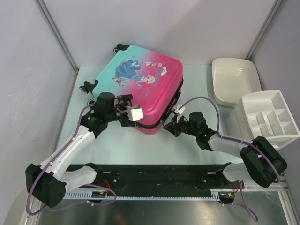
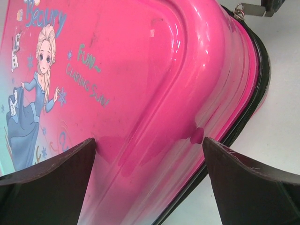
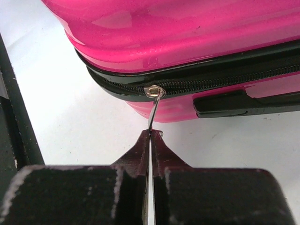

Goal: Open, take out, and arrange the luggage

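While the suitcase point(image 1: 140, 79) is lying flat and closed, princess print up, in the upper middle of the top view, the left gripper point(image 1: 131, 108) is hanging over its near pink corner with its fingers point(image 2: 51, 183) spread wide, grasping nothing. Just right of that, the right gripper point(image 3: 150, 137) is clenching the metal zipper pull point(image 3: 153, 108) at the case's lower right edge. Farther right, a white tub point(image 1: 234, 79) and a white compartment organiser point(image 1: 267, 119) are sitting on the table point(image 1: 122, 145), apart from the case.
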`<state>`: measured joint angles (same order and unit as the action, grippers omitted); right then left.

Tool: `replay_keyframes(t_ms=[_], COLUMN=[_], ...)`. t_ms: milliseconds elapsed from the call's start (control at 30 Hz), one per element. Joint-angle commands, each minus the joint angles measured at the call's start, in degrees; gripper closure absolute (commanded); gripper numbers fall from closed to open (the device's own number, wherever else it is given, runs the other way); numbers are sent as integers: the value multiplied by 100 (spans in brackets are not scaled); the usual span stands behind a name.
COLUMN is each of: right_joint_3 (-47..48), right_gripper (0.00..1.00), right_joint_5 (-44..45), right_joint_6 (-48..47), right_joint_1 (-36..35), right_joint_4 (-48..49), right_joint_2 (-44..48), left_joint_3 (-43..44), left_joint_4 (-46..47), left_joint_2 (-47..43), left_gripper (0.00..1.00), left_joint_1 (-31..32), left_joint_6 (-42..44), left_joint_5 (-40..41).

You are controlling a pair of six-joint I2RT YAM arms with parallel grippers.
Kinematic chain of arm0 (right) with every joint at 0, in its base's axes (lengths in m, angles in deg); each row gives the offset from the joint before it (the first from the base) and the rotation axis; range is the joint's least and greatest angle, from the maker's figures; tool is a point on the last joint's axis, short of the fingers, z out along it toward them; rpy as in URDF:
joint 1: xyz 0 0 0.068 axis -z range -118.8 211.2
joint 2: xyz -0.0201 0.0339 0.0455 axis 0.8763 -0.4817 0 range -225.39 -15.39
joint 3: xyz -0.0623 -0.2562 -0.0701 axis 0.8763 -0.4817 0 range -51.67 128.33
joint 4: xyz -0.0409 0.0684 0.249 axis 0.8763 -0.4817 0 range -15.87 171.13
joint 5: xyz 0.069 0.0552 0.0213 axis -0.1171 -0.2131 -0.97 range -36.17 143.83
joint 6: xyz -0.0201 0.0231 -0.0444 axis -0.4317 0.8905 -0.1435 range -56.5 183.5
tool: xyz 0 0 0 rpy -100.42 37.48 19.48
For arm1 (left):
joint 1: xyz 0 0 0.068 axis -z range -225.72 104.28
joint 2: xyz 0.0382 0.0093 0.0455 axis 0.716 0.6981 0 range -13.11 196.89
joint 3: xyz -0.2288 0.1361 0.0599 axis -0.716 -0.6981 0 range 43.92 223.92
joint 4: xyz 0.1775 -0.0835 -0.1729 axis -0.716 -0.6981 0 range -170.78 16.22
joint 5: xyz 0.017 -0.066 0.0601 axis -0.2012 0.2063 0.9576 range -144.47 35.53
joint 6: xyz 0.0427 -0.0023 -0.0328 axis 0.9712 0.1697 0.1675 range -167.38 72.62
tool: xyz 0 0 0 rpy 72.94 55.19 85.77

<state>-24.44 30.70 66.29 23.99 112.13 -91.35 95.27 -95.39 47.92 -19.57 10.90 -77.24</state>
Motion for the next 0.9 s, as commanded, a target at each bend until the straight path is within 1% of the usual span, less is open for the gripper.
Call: replay_keyframes(t_ms=[0, 100, 133, 233, 267, 333, 367, 467, 633, 667, 700, 867], right_joint_3=[11, 37, 72, 90, 90, 90, 90, 90, 178, 187, 230, 327], right_gripper=[100, 100, 98, 72, 67, 66, 63, 60, 58, 55, 54, 53], right_joint_5=[98, 160, 143, 160, 160, 230, 239, 301, 204, 195, 178, 11], right_joint_6=[-7, 38, 73, 178, 196, 196, 187, 152, 108, 91, 38, -41], right_joint_1=[3, -14, -14, -32, -49, -58, -67, -67, -49, -49, -49, 47], right_joint_4=[423, 862, 994, 1153, 1171, 1206, 1241, 1382, 1584, 1610, 1637, 1795], right_joint_2=[12, -278, -340, -516, -533, -586, -612, -718, -981, -1017, -1060, -1289], left_joint_3=[5, 173, 191, 217, 200, 173, 165, 112, 77, 85, 85, 50], left_joint_4=[-177, -169, -169, -160, -160, -125, -116, -81, -37, -19, -19, -2], left_joint_2=[118, 285, 303, 374, 383, 383, 391, 392, 400, 409, 400, 418], left_gripper=[0, 0, 0, 0, 0, 0, 0, 0, 0, 0, 0, 0], left_joint_1=[-40, -40, -40, -40, -40, -40, -40, -49, -40, -40, -40, -40], left_joint_6=[201, 149, 148, 122, 105, 87, 52, 34, 43, 52, 43, 61], left_joint_5=[-88, -132, -141, -176, -193, -211, -220, -246, -255, -255, -255, -351])
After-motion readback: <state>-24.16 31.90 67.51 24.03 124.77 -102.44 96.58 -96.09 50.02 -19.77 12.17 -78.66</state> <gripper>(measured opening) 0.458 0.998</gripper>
